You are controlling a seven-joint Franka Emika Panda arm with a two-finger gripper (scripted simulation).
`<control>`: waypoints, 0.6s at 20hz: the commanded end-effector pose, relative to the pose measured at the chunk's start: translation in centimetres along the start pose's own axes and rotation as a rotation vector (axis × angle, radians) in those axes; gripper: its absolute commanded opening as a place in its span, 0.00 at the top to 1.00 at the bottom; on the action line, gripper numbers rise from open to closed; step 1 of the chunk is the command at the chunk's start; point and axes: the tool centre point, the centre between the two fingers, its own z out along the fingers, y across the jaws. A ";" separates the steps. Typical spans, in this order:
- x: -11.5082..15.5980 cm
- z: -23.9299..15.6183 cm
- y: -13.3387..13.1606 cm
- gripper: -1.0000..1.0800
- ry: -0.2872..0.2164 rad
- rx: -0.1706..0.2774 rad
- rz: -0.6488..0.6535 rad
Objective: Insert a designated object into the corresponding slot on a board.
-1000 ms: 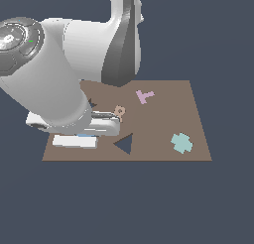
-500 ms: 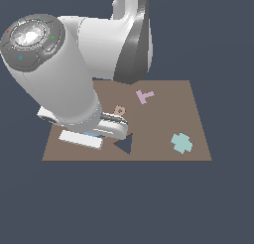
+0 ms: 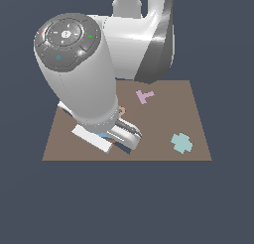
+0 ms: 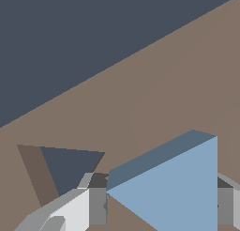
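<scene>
The gripper [image 4: 157, 206] is clamping the light-blue triangular block [image 4: 178, 188] between its two fingers [image 4: 96, 204] — one grey finger is pressing against the block's pointed corner side and the other is showing just past its opposite edge. The block is sitting tilted in the grasp, with its broad pale face turned toward the wrist camera and a darker blue side face above it.

Relative to the block, the dark navy triangular slot [image 4: 70, 166] is lying just beside it on the brown board [image 4: 178, 75], close to the finger at the block's point. The slot is showing a lighter brown inner wall along one side, and it is standing empty; the block is not in it. Whether the block is touching the board cannot be told from either view.

In the exterior view the arm's large white body is covering most of the gripper [image 3: 121, 139] and the block — only a thin blue sliver is showing under the hand, near the board's [image 3: 198, 114] front edge. Relative to the gripper, the pink T-shaped block [image 3: 144, 96] is lying farther back on the board, and the teal cross-shaped block [image 3: 181, 143] is lying well apart toward the exterior view's right. A small tan piece [image 3: 121, 110] is peeking out right behind the arm.
</scene>
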 end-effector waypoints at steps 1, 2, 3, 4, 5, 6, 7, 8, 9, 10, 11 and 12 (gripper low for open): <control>-0.3 -0.1 -1.1 1.00 0.000 0.000 0.084; -0.4 -0.1 -1.5 1.00 0.000 0.000 0.117; -0.5 -0.1 -1.9 1.00 0.000 0.000 0.149; -0.5 -0.2 -2.4 1.00 0.000 0.000 0.179; -0.5 -0.2 -2.7 1.00 0.000 0.000 0.208; -0.6 -0.2 -3.1 1.00 0.000 0.000 0.236; -0.6 -0.2 -3.5 1.00 0.000 0.000 0.263; -0.6 -0.2 -3.8 1.00 0.000 0.000 0.288; -0.6 -0.2 -4.2 1.00 0.000 0.000 0.313; -0.5 -0.3 -4.5 1.00 0.000 0.000 0.336; -0.5 -0.3 -4.8 1.00 0.000 0.000 0.358; -0.5 -0.3 -5.1 1.00 0.000 0.000 0.379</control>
